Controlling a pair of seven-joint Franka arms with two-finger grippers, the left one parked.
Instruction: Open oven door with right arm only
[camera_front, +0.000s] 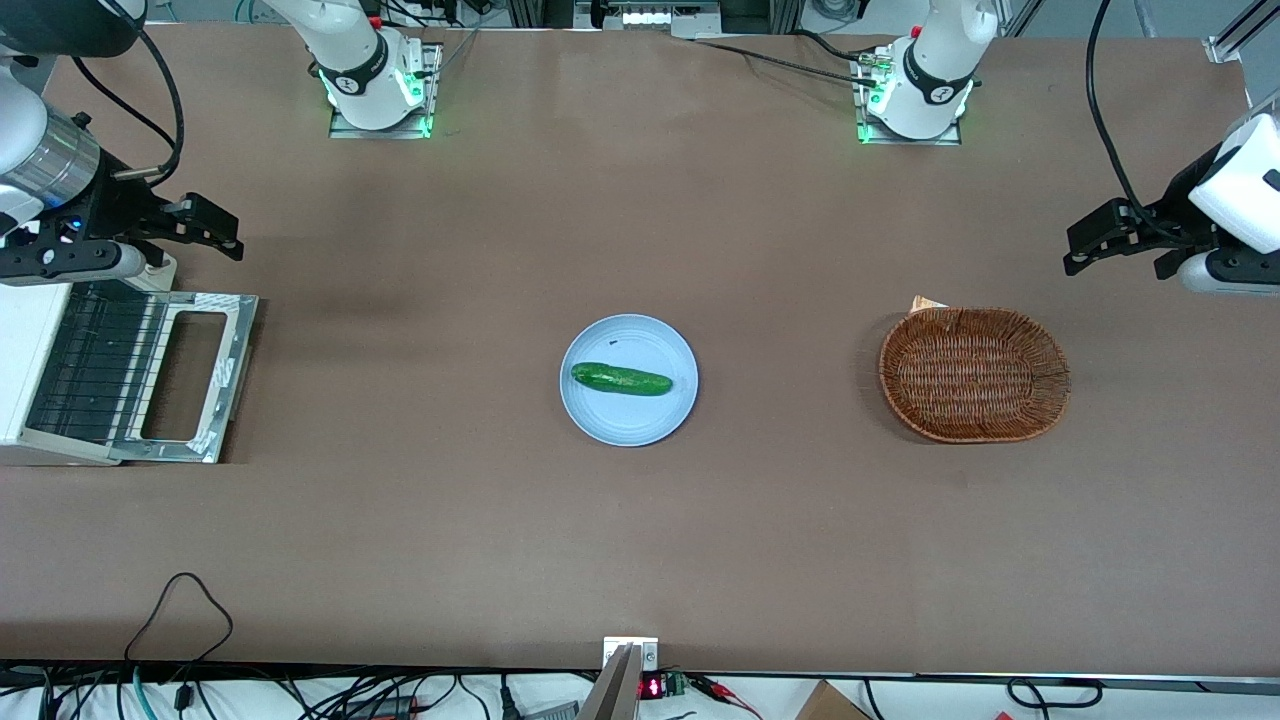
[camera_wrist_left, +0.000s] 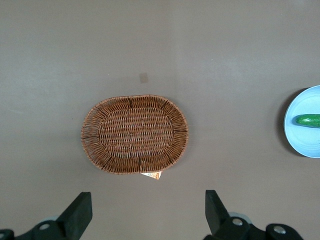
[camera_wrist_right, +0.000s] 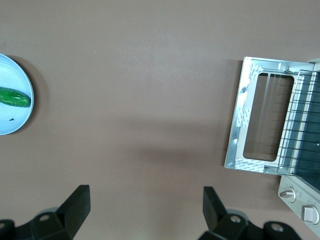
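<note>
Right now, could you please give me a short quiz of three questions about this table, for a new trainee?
1. True or false: the oven door is folded down flat.
2. What lies on the blue plate? A) a cucumber B) a carrot C) nothing
3. Fill in: the right arm's claw hangs above the table, farther from the front camera than the oven door, with its fingers ____.

Key: 1 true; 2 A, the cucumber; 3 open.

Right arm (camera_front: 40, 160) white, silver wrist ring; black end effector (camera_front: 215, 232).
</note>
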